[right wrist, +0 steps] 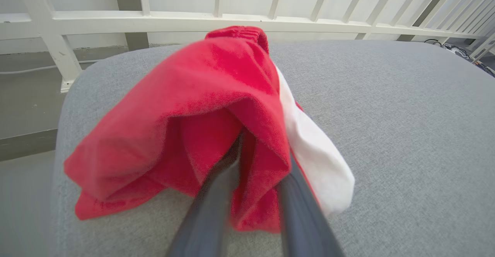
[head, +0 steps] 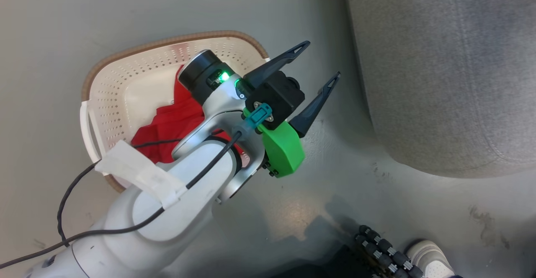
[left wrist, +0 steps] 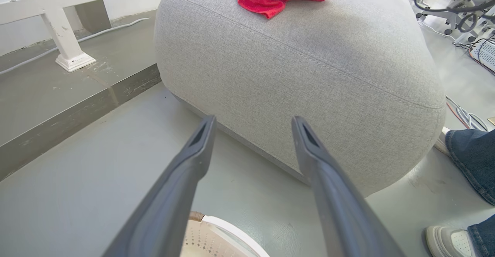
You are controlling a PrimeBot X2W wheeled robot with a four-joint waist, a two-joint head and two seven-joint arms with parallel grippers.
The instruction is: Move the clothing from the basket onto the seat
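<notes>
Your left jaws stand wide apart and hold nothing. Their 2 dark fingers [head: 276, 62] hang over the floor [head: 356, 194] just past the basket [head: 121, 85], pointing toward the seat [head: 444, 68]. In the left wrist view a corner of the basket's rim shows under the fingers.

Your right jaws are clenched on a fold of the red garment [right wrist: 185, 106]. It sits heaped on top of the seat, and its cloth is pinched between the 2 fingers. Its white trim [right wrist: 317, 152] drapes down just beside one finger and touches the grey cushion.

The other red garment [head: 176, 119] lies crumpled inside the basket, partly hidden behind your left arm [head: 167, 194].

A white railing [right wrist: 193, 17] runs behind the seat. A person's shoe [head: 431, 259] rests on the floor near the seat's corner, and the left wrist view shows a denim leg [left wrist: 471, 160] beside the cushion.
</notes>
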